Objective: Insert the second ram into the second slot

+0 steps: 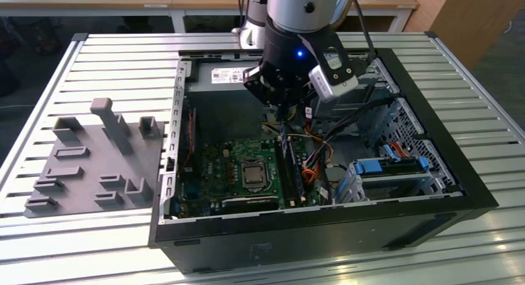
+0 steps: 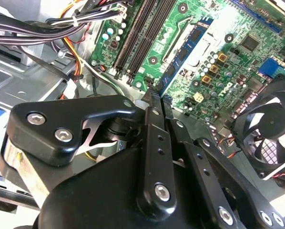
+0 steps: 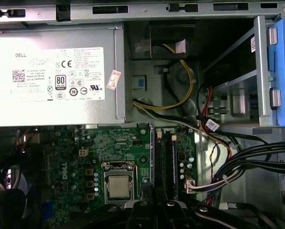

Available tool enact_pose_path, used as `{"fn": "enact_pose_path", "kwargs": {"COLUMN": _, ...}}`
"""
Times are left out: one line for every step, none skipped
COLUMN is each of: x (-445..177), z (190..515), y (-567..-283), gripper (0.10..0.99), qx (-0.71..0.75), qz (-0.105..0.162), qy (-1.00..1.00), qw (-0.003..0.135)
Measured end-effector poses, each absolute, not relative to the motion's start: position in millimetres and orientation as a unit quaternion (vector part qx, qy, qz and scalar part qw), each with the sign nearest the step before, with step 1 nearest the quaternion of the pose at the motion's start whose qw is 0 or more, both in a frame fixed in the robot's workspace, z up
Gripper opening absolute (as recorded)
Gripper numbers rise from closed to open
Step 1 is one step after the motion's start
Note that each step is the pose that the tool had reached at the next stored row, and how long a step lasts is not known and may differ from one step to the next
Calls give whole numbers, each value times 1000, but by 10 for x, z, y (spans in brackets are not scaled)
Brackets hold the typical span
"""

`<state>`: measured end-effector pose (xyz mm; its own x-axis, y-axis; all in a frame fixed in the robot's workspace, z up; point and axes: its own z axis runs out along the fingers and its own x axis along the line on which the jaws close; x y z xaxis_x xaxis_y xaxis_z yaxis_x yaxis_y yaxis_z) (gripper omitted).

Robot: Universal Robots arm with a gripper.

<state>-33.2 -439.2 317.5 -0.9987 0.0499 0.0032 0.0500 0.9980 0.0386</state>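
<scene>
Your gripper [image 2: 157,94] is pinched tight on the second ram [image 2: 184,51], fingers on its flat faces. The stick hangs straight below the claw, over the motherboard [image 3: 71,157]. Its long axis is parallel to the memory slots [image 2: 137,33], which run toward the power supply [image 3: 52,71] edge. In the first wrist view its thin edge runs just beside the slots, on the processor socket [image 3: 118,185] side. Can't tell if it's touching a slot.

The arm [image 1: 299,8] is running off the top of the frame in the exterior view and is blocking part of the power supply [image 1: 209,82] behind it. In the second wrist view the jaws are covering the near end of the second ram [image 2: 184,51], and the fan [image 2: 269,129] is getting cropped at the edge.
</scene>
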Motion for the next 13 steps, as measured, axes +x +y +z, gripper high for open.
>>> {"fn": "enact_pose_path", "kwargs": {"x": -332, "z": 3173, "y": -4392, "gripper": 137, "qx": -25, "qz": -19, "qy": -1000, "qw": 1}}
{"fn": "enact_pose_path", "kwargs": {"x": -332, "z": 3171, "y": -4392, "gripper": 137, "qx": -25, "qz": -19, "qy": -1000, "qw": 1}}
{"fn": "enact_pose_path", "kwargs": {"x": -332, "z": 3169, "y": -4392, "gripper": 137, "qx": -25, "qz": -19, "qy": -999, "qw": 1}}
{"fn": "enact_pose_path", "kwargs": {"x": -332, "z": 3167, "y": -4392, "gripper": 137, "qx": -25, "qz": -19, "qy": -999, "qw": 1}}
{"fn": "enact_pose_path", "kwargs": {"x": -332, "z": 3164, "y": -4392, "gripper": 137, "qx": -25, "qz": -19, "qy": -999, "qw": 1}}
{"fn": "enact_pose_path", "kwargs": {"x": -332, "z": 3162, "y": -4392, "gripper": 137, "qx": -25, "qz": -19, "qy": -999, "qw": 1}}
{"fn": "enact_pose_path", "kwargs": {"x": -332, "z": 3160, "y": -4392, "gripper": 137, "qx": -25, "qz": -19, "qy": -999, "qw": 1}}
{"fn": "enact_pose_path", "kwargs": {"x": -332, "z": 3158, "y": -4392, "gripper": 137, "qx": -25, "qz": -19, "qy": -999, "qw": 1}}
{"fn": "enact_pose_path", "kwargs": {"x": -332, "z": 3155, "y": -4392, "gripper": 137, "qx": -25, "qz": -19, "qy": -999, "qw": 1}}
{"fn": "enact_pose_path", "kwargs": {"x": -332, "z": 3151, "y": -4392, "gripper": 137, "qx": -25, "qz": -19, "qy": -999, "qw": 1}}
{"fn": "enact_pose_path", "kwargs": {"x": -332, "z": 3147, "y": -4392, "gripper": 137, "qx": -25, "qz": -19, "qy": -999, "qw": 1}}
{"fn": "enact_pose_path", "kwargs": {"x": -332, "z": 3144, "y": -4393, "gripper": 137, "qx": -25, "qz": -19, "qy": -999, "qw": 1}}
{"fn": "enact_pose_path", "kwargs": {"x": -332, "z": 3139, "y": -4393, "gripper": 137, "qx": -25, "qz": -19, "qy": -999, "qw": 1}}
